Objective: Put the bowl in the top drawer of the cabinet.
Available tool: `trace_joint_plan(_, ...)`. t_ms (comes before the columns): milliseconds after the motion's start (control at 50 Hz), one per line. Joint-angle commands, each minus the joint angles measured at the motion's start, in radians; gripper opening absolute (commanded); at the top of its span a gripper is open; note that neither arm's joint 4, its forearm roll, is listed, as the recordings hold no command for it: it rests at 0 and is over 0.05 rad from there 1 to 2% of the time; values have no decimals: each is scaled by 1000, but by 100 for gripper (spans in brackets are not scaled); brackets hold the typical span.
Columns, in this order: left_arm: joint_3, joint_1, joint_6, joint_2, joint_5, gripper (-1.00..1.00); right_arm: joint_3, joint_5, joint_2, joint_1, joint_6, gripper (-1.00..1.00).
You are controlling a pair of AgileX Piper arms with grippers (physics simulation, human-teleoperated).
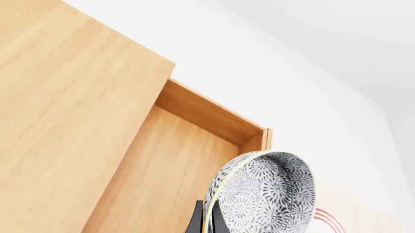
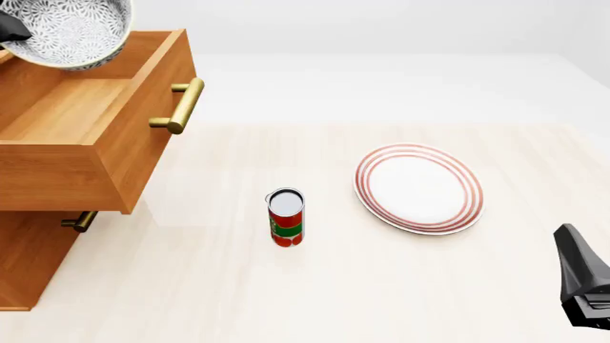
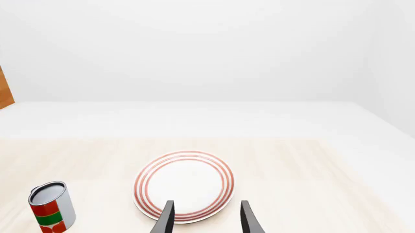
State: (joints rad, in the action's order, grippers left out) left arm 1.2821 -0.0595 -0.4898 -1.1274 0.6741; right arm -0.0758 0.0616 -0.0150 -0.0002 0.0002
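Left gripper [image 1: 206, 224] gripping bowl [image 2: 71, 30], over top drawer [image 2: 67, 153]

Bowl [image 2: 71, 32]: white, dense dark grey floral pattern inside and out, pale yellowish rim. Drawer [image 2: 91, 107] and cabinet [image 2: 28, 257], at left: light-brown wood, faint grain. Handle [image 2: 181, 106] and lower handle [image 2: 80, 221]: brass-coloured. Plate [image 2: 419, 189], at right: white, concentric red rings round the edge. Can [image 2: 286, 218], mid-table: red with a green band, silvery grey top. Table [image 2: 381, 286]: pale beige, faint wood grain. Right gripper [image 3: 206, 218], near right: dark grey.
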Motion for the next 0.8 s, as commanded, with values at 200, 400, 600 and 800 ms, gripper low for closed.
trace_joint_plan(200, 26, -25, 21, -40, 1, -100, 0, -3, -3, 0, 0, 100)
trace_joint_plan(400, 16, -27, 22, -53, -9, -100, 0, -3, -3, 0, 0, 100)
trace_joint_plan(600, -1, -31, 21, -54, -16, -100, 0, -3, -3, 0, 0, 100)
trace_joint_plan(800, -15, -35, 21, -54, -20, -100, 0, -3, -3, 0, 0, 100)
